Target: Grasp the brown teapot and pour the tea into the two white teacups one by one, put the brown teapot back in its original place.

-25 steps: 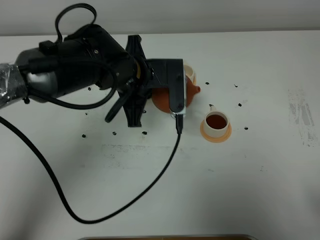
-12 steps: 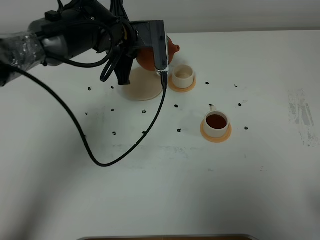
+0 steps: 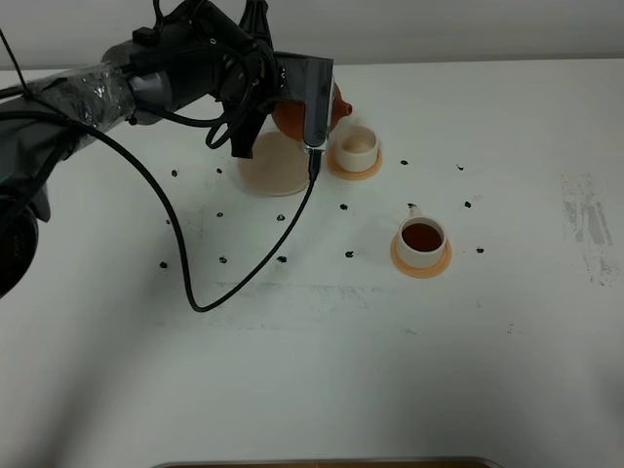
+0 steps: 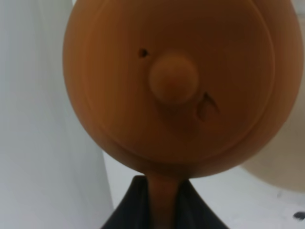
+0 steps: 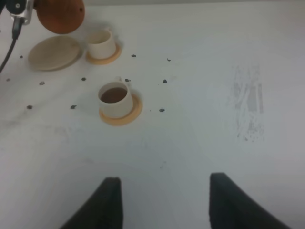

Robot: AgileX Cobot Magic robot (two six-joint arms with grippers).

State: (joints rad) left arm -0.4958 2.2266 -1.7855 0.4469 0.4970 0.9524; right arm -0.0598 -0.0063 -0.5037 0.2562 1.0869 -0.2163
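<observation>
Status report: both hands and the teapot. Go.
Left hand shut on brown teapot handle; right hand open, empty. Teapot held by the beige saucer, not yet set down. Dark tea in near teacup. Nothing on the saucer.

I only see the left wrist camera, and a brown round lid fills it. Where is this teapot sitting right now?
Observer: Not sitting. The teapot appears held above the table, by a beige saucer that lies bare.
Operator: Any cups around?
Observer: Yes. One white cup, on an orange coaster, holds dark tea.
Operator: Only that one?
Observer: No, a second white cup stands next to the saucer. It looks pale inside, and I cannot tell whether it holds tea.
</observation>
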